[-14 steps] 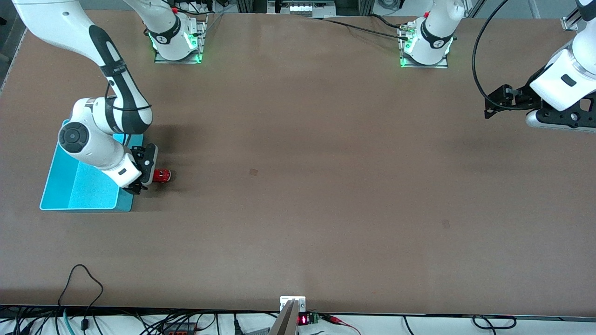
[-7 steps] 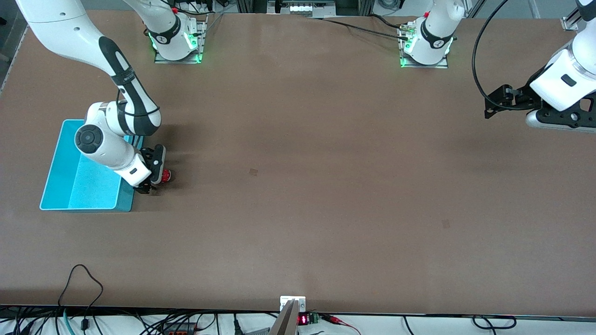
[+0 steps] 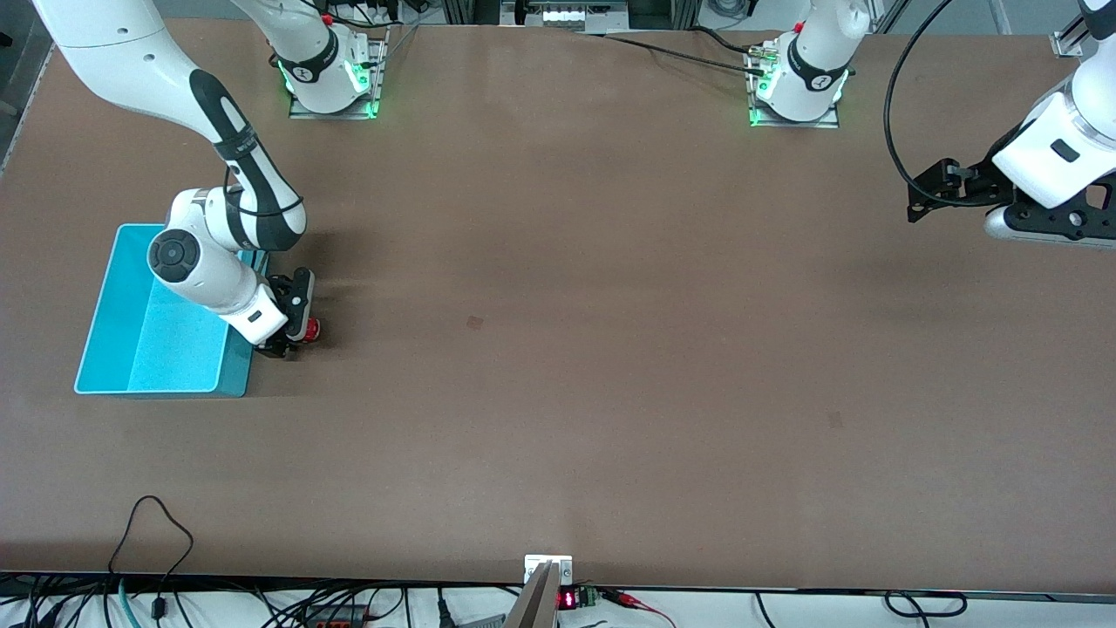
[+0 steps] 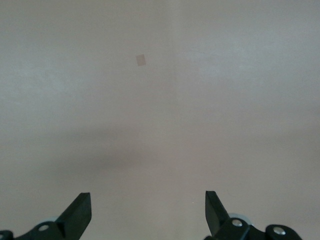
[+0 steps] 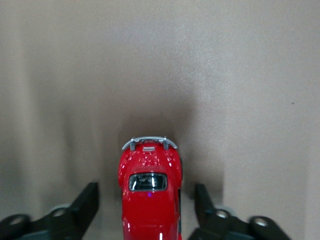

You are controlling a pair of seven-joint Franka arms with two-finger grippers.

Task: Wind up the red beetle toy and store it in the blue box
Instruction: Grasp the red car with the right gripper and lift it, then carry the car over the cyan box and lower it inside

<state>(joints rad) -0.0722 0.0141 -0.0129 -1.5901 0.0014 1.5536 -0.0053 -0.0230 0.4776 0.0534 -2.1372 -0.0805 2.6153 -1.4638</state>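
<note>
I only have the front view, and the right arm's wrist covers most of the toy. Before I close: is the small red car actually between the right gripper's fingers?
Observer: Yes. The right wrist view shows the glossy red beetle toy car between the right gripper's open fingers, with a gap on each side.
Operator: Which way does it point?
Observer: Its silvery bumper faces away from the wrist camera, and the body lies along the fingers.
Operator: And the left arm?
Observer: The left gripper waits open over the bare brown table, holding nothing.
</note>
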